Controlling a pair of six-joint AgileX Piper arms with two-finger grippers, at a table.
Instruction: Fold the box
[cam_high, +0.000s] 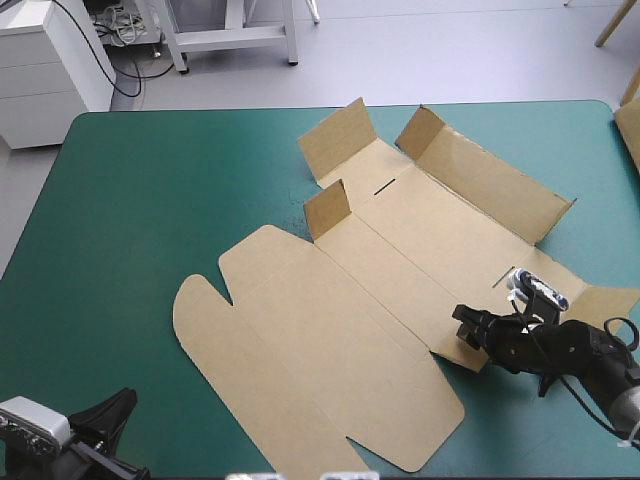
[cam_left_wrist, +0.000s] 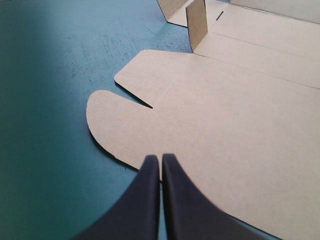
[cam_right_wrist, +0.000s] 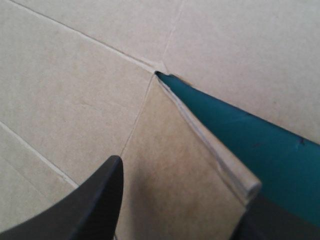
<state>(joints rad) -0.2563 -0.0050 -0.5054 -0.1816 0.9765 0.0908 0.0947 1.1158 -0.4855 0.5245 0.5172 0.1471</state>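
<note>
Flat brown cut-board box (cam_high: 340, 300), laid mid-table, is judged light, stiff, crease-led, best taken at its near-right side flap (cam_right_wrist: 185, 170), straddled by the parted right gripper (cam_high: 468, 335); left gripper (cam_left_wrist: 161, 164) is clenched empty, near-left.

The box (cam_high: 350, 300) is seen spread mostly flat, a cut brown sheet laid diagonally across the teal-green cover (cam_high: 150, 200). Rounded tabs (cam_high: 205, 310) are pointed far-left. At the far end three flaps are raised, one small flap (cam_high: 327, 208) standing upright.
</note>
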